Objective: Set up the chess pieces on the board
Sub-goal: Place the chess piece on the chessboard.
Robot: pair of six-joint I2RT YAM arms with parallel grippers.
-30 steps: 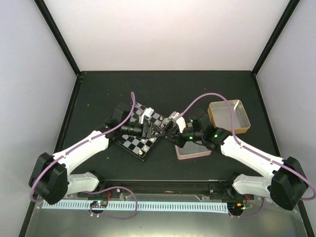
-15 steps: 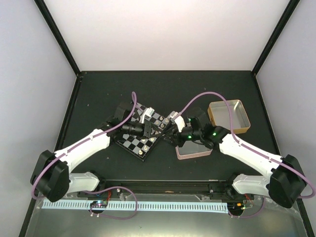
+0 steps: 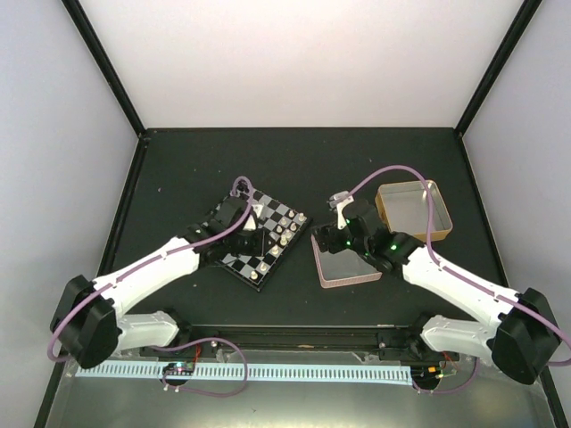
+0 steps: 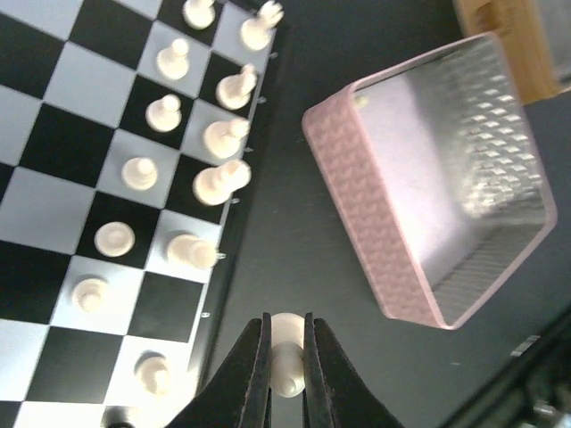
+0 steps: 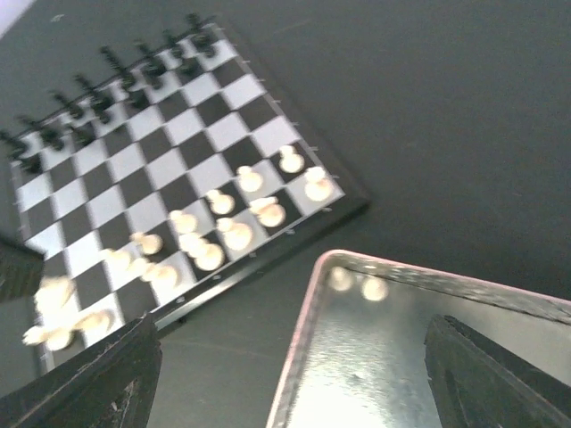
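While the left tool (image 4: 285,321) pinches a smooth cream chess piece (image 4: 287,358) above the checked board (image 4: 49,147), the right tool (image 5: 290,343) gapes wide. A bumpy pink tin (image 4: 361,209) sits at the board's three o'clock.

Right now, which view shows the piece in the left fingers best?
Left wrist: the white piece shows sharp, pinched between the left fingers. From the top it is too small to find; the right wrist view is blurred there.

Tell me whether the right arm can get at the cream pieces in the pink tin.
Probably yes. The right fingers stand open just over the pink tin, with nothing between them and the cream pieces in its corner; the tin's wall there may crowd the grip.
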